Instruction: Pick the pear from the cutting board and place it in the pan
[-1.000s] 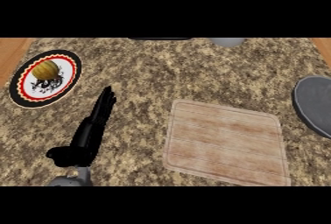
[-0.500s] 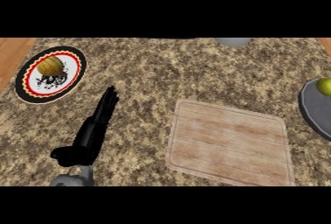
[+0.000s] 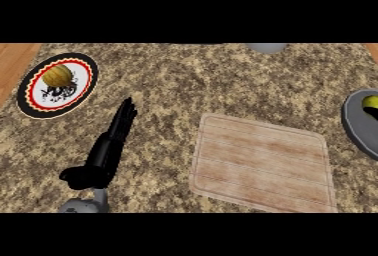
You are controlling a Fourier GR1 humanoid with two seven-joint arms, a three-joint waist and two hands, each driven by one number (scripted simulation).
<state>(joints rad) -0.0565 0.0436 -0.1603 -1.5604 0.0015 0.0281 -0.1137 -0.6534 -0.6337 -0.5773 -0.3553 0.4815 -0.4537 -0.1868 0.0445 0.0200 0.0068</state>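
The left robot hand (image 3: 111, 145) lies flat near the counter's (image 3: 184, 85) front-left edge, fingers straight and open; the pear (image 3: 371, 102) sits in the pan (image 3: 357, 125).

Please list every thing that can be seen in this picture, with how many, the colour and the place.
cutting board: one, pale wood, bare, on the counter right of centre.
pan: one, grey, at the right edge, partly cut off.
pear: one, yellow-green, inside the pan at the right edge, only partly in view.
plate: one, black rim with red and yellow pattern, white centre with dark marks, upper left.
round fruit: one, golden yellow, on the plate.
grey object: one, at the top edge, mostly cut off, cannot tell what.
counter: one, speckled brown stone.
left hand: one, black, fingers straight, lower left, holding nothing.
right hand: one, black, only a bit in view at the right edge, over the pear.
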